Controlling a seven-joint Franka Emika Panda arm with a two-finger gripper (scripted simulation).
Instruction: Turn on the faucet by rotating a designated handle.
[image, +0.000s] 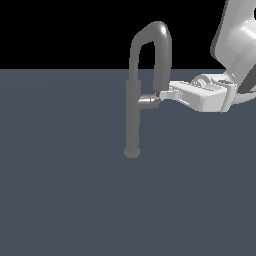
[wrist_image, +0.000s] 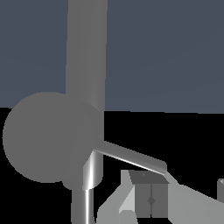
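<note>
Counting one faucet, standing on one grey floor. Counting one stem, one round base and one arched spout on it. Counting one handle, sticking out sideways from the stem. Counting one arm, white, reaching in from the exterior view's right. Counting one gripper at its end. Seeing two fingers in the wrist view, one of them plainly, the other only as a sliver at the frame edge.
</note>
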